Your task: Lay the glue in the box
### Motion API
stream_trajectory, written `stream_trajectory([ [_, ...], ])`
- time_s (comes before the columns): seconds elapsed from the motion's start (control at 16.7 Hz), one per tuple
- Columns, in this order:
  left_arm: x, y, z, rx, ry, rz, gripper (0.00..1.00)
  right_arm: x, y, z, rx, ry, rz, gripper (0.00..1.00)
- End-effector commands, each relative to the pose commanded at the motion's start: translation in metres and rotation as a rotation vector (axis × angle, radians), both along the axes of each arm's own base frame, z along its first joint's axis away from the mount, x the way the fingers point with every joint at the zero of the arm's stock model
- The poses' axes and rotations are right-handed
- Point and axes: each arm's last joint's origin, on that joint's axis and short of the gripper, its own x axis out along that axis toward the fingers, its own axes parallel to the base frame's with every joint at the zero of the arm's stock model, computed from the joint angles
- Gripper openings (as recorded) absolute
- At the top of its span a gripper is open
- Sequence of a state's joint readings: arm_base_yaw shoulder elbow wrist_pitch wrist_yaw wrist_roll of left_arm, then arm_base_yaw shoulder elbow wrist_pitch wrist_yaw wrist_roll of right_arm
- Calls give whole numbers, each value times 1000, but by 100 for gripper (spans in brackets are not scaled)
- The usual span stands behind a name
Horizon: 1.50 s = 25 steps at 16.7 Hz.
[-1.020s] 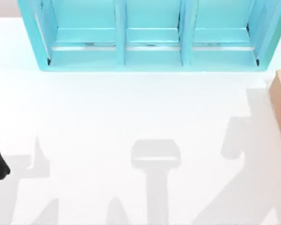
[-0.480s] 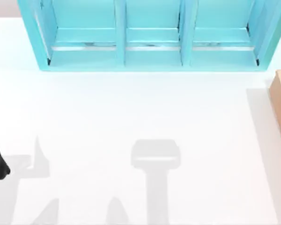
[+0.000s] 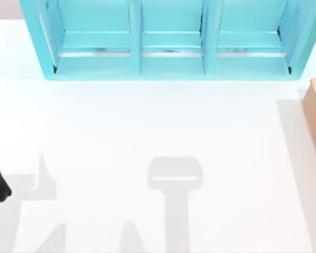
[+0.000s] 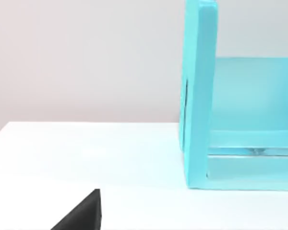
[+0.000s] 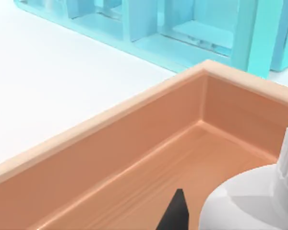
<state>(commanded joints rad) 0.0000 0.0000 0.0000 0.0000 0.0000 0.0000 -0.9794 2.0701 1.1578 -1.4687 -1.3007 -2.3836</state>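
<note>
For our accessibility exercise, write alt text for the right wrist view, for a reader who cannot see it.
A white glue bottle sits close to the camera over the orange-brown inside of a light tan wooden box, with a dark fingertip of the right gripper beside it. Beyond the box's corner, a turquoise shelf unit stands on the white table.

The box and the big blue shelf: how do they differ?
The box is tan with an orange-brown inside; the shelf is turquoise. The box is one open tray at the table's right edge; the shelf has three compartments along the far side. Both stand on the white table.
</note>
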Motion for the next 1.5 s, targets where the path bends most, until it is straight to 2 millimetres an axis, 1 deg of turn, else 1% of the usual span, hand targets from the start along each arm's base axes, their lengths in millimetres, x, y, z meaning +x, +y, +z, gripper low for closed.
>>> stream_trajectory([
  [0.18,0,0,0,0,0,0,100,4,2,1,-23,-8,14,0],
  [0.36,0,0,0,0,0,0,100,12,4,4,-91,-47,21,0],
  [0.54,0,0,0,0,0,0,100,22,8,-1,-136,-73,19,0],
  [0.9,0,0,0,0,0,0,100,36,25,-15,-82,-57,-5,0],
  [1.14,0,0,0,0,0,0,100,39,38,-26,-20,-5,-7,0],
  [1.5,0,0,0,0,0,0,100,40,41,-29,4,1,-4,0],
])
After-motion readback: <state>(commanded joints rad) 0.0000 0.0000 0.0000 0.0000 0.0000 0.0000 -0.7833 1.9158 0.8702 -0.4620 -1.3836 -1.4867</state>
